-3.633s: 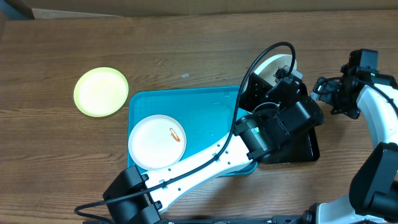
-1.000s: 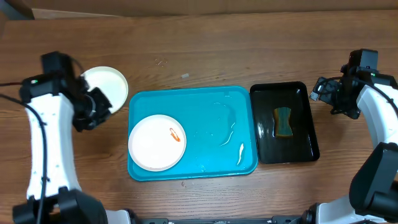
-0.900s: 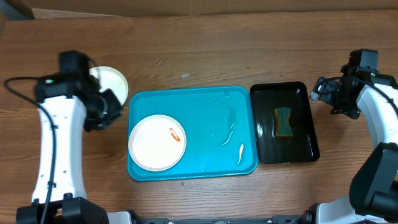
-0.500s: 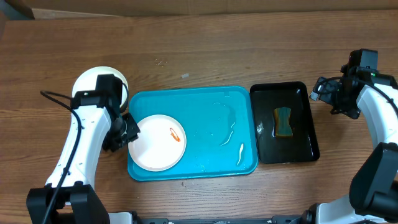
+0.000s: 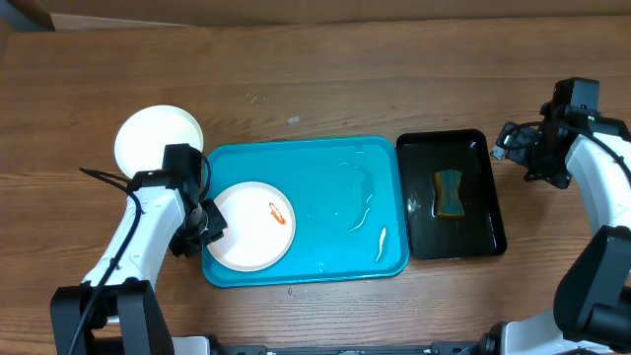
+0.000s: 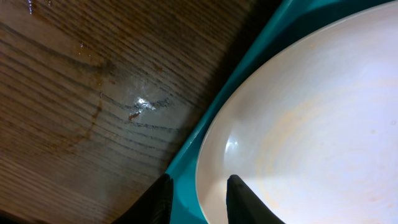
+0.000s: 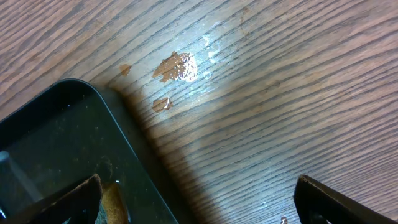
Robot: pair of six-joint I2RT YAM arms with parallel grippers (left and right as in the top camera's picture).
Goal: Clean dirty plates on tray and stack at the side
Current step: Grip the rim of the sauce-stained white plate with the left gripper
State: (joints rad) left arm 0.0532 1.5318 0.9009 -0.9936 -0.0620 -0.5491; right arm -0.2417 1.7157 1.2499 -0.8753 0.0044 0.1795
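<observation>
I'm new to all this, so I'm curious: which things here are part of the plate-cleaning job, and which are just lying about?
Part of the job: smeared white plate; turquoise tray; clean white plate beside it; probably the sponge in the black tray.
Just lying about: small scraps on the table.
</observation>
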